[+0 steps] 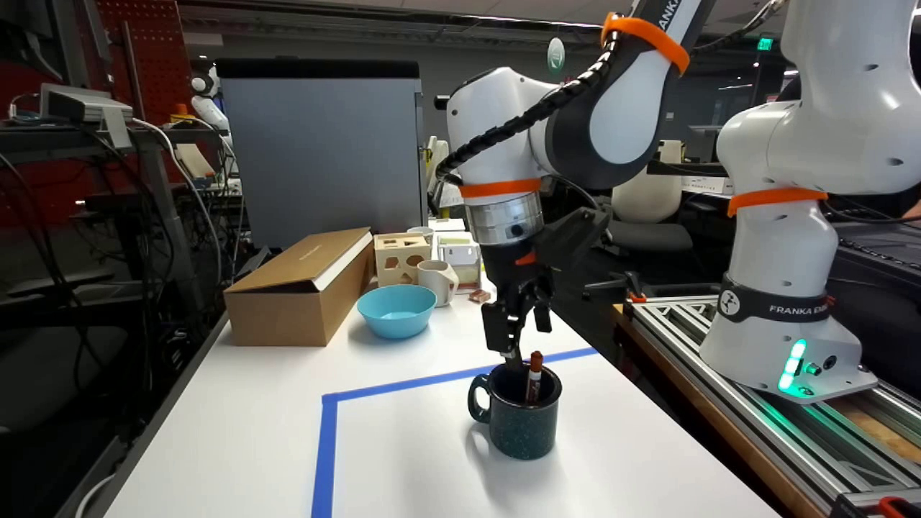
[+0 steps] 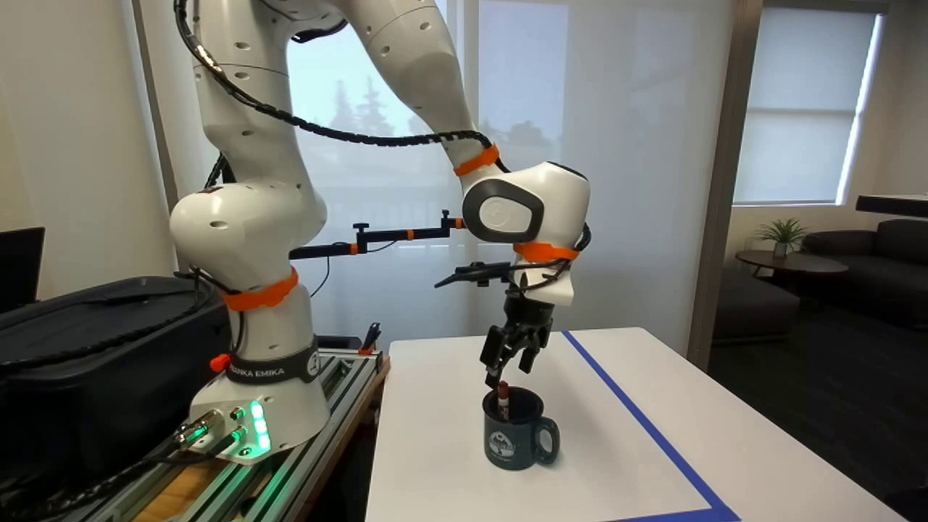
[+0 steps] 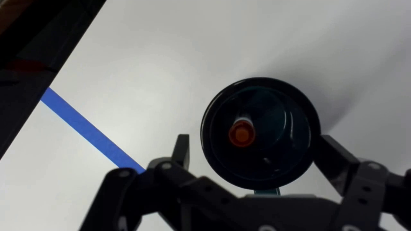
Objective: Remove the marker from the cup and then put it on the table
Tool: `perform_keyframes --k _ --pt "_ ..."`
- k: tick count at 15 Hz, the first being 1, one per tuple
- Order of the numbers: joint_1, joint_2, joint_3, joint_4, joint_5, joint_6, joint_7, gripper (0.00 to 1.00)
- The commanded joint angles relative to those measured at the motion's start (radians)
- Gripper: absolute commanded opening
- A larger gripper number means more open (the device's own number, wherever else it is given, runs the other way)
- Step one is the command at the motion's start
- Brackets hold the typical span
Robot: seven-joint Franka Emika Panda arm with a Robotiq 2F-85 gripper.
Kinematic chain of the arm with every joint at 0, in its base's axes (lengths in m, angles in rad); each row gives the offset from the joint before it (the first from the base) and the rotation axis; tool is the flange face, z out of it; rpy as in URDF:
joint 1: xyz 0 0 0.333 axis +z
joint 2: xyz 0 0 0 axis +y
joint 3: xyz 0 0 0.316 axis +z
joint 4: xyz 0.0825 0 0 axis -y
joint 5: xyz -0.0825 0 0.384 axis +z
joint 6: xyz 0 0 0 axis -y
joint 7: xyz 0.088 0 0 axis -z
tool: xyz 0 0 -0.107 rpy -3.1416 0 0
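1. The marker (image 1: 532, 388) stands inside the cup (image 1: 524, 432); in both exterior views the cup's wall hides its lower end.
2. Its long axis runs close to vertical, with the red-orange end (image 1: 536, 360) uppermost and poking above the rim; in an exterior view the top leans slightly toward the right of the frame.
3. In the wrist view that end faces the camera, left of the middle of the cup's mouth. A strip of white barrel shows just above it in the frame, the length strongly foreshortened.
4. The gripper (image 2: 510, 372) is spread wide and has hold of nothing. In the wrist view, a finger (image 3: 182, 149) lies left of the cup, apart from it, while the opposite finger meets the cup's right edge in the frame; whether it touches, I cannot tell.
5. The cup sits upright on the table (image 1: 245, 432), its handle (image 3: 267, 192) showing at the cup's lower edge in the wrist view.
6. In an exterior view, blue tape (image 1: 327, 460) turns a corner left of the cup; farther up the frame are a light blue bowl (image 1: 397, 320), a pale mug (image 1: 435, 282) and a cardboard box (image 1: 277, 318).
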Motion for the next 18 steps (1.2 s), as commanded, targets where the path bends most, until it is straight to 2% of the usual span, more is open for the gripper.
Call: perform_keyframes --k 1,16,17,18 --pt "0.023 0.025 -0.017 0.006 0.037 0.048 -0.022 1.0" --pt "0.042 0.106 -0.033 0.002 0.058 0.109 -0.013 1.0" --pt "0.044 0.11 -0.034 0.002 0.059 0.112 -0.011 0.83" --pt "0.045 0.113 -0.034 0.002 0.06 0.114 -0.011 0.73"
